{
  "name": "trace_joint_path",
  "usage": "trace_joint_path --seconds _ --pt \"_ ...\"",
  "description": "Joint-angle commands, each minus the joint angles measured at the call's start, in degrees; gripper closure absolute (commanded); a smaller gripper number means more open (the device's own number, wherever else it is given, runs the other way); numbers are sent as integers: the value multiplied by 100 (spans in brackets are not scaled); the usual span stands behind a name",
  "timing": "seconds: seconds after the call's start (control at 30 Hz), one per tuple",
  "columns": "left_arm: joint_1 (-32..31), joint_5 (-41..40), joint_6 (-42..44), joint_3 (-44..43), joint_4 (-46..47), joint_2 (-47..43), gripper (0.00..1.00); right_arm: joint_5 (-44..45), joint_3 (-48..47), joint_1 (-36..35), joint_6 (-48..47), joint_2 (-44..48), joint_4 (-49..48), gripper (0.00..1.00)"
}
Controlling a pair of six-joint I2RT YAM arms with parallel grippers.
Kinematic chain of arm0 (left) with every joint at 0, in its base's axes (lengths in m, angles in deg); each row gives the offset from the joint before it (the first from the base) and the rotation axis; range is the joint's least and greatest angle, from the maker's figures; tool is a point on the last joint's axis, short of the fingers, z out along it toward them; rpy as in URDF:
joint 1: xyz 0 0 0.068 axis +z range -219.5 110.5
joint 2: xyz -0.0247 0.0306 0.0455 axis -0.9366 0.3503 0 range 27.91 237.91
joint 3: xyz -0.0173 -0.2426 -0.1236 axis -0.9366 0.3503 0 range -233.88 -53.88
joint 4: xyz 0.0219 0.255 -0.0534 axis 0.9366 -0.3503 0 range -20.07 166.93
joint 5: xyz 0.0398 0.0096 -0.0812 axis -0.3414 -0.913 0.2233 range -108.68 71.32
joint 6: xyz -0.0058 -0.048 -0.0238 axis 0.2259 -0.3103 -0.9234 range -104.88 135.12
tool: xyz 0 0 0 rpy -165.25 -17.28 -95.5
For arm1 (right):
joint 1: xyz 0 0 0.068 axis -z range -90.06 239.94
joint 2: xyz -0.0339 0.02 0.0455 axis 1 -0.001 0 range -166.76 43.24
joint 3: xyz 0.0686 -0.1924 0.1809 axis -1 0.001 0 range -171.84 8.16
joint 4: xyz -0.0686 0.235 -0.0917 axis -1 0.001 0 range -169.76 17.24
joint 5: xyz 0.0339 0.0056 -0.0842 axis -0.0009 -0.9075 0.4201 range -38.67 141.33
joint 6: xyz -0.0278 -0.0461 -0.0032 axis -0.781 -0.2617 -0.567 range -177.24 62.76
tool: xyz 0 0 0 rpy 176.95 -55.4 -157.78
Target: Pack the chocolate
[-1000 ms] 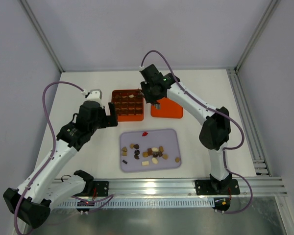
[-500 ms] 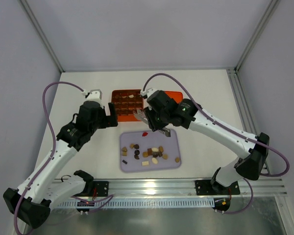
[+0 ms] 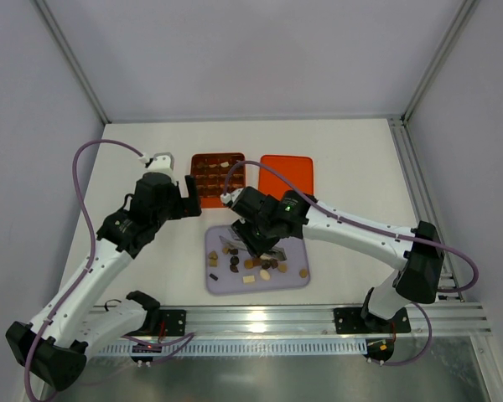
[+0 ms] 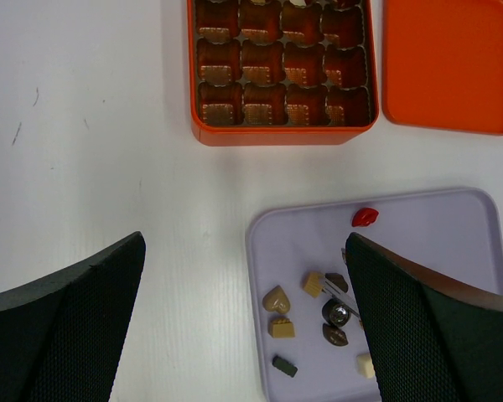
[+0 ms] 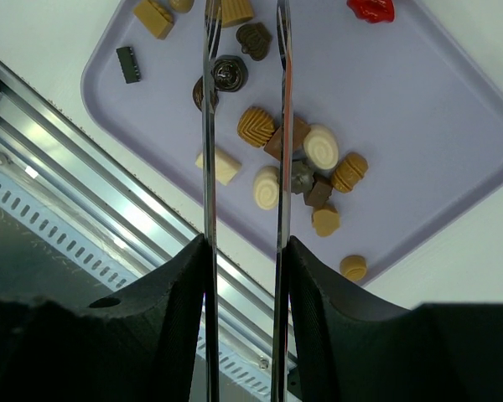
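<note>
Several chocolate pieces, dark brown, tan and cream, lie on the lavender tray [image 3: 278,233], among them a dark round piece [image 5: 229,71] and one red piece [image 5: 370,8]. The red piece also shows in the left wrist view [image 4: 365,217]. My right gripper [image 3: 232,244] hangs low over the tray's left part. It [image 5: 245,10] is open, and its thin metal blades stand either side of the dark round piece and hold nothing. My left gripper [image 3: 193,199] hovers beside the orange gridded box [image 3: 218,201]. It [image 4: 244,243] is wide open and empty.
The orange box [image 4: 281,136] has some pieces in its far cells. The flat orange lid [image 3: 287,176] lies right of the box and also shows in the left wrist view [image 4: 448,63]. An aluminium rail [image 3: 260,316] runs along the near edge of the table.
My right arm has swung from over the box and lid toward the near edge of the table, to the tray. My left arm has not moved.
</note>
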Motion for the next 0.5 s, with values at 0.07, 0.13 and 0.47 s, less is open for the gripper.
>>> trace_joint_path --seconds 0.07,0.13,0.47 --pt "31 -64 -41 7 160 -1 0 -81 4 -102 -69 -7 91 55" --pt "31 -64 -41 -1 151 8 0 -89 4 -128 -86 -34 144 55" --pt "31 -64 -50 -1 151 7 0 -80 188 -146 -166 2 276 55"
